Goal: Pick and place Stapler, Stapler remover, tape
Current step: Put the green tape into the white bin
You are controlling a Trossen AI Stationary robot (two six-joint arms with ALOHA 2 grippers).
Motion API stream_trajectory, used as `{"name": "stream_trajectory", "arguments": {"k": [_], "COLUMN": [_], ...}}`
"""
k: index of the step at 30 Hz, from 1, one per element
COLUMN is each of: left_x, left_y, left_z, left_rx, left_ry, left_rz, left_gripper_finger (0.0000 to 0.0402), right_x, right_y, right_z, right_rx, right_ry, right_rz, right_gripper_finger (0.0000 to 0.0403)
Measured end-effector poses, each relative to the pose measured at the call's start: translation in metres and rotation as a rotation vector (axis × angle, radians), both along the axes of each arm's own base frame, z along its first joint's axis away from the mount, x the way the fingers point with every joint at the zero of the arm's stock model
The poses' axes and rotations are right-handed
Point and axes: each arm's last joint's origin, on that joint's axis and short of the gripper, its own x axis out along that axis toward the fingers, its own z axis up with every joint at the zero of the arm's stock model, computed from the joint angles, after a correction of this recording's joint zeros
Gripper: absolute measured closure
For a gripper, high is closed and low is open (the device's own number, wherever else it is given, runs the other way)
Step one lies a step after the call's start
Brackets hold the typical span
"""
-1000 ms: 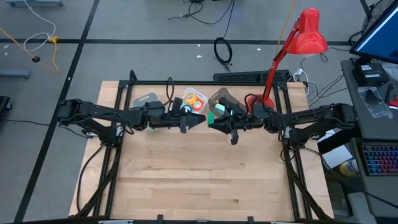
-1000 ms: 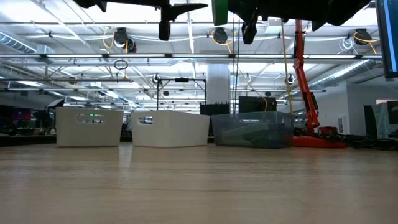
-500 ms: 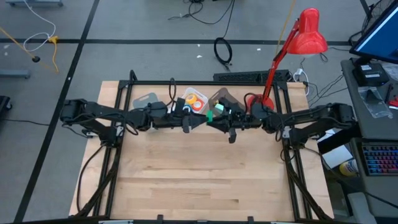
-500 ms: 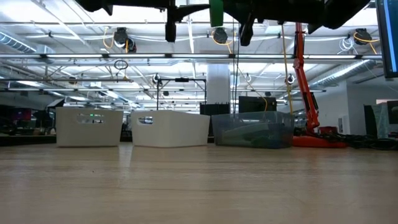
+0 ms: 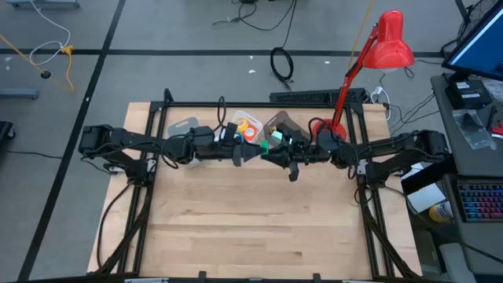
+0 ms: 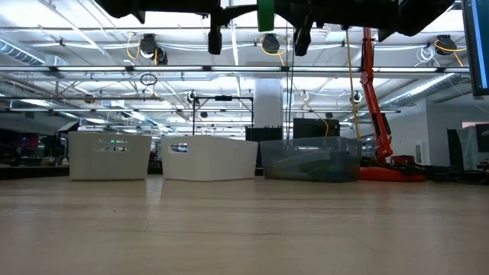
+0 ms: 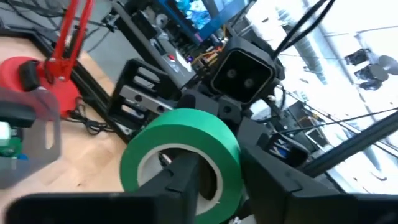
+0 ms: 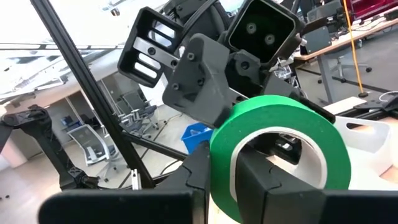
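Compared with a second ago: left arm pushed farther in along the table's rear toward the right arm, so that the two wrists now sit nose to nose above the back middle of the board. Right arm shifted only a touch toward the rear. Green tape roll at the same height as before, high over the wood, at the top edge of the low view.

Held up in the air between the two grippers, that roll. Right gripper clamped on its wall, one finger through the pale core and the other against the green outside. Left gripper set astride the opposite wall in the same way, one finger in the hole and one just outside. These jaws, still closing, do not yet press the roll but only flank it.

Beyond the table, a wide hall with ceiling pipes and lights. Pale wooden table bare across its front and middle. At the rear right corner, a red desk lamp. Along the rear edge, in the low view, two white bins and a clear bin in a row. In the middle container from above, an orange tape roll.
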Motion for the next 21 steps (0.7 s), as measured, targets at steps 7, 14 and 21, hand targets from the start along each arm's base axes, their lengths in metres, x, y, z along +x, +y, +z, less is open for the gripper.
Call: {"name": "stream_trajectory", "arguments": {"k": [7,14,21], "left_x": [0.000,0.000,-0.001], "left_y": [-0.001,0.002,0.007], "left_z": [0.001,-0.002,-0.006], "left_rx": [0.022,0.033,0.060], "left_ry": [-0.009,0.022,0.074], "left_rz": [-0.023,-0.019,-0.019], "left_gripper_finger": [0.0364,0.0364,0.0364], "right_x": [0.000,-0.001,-0.011], "right_y": [0.000,0.001,-0.009], "right_z": [0.000,0.001,0.002], "right_rx": [-0.008,0.014,-0.017], "right_ry": [-0.003,0.009,0.085], "right_rz": [0.000,0.019,0.060], "right_gripper_finger": [0.0367,0.0297,0.0243]}}
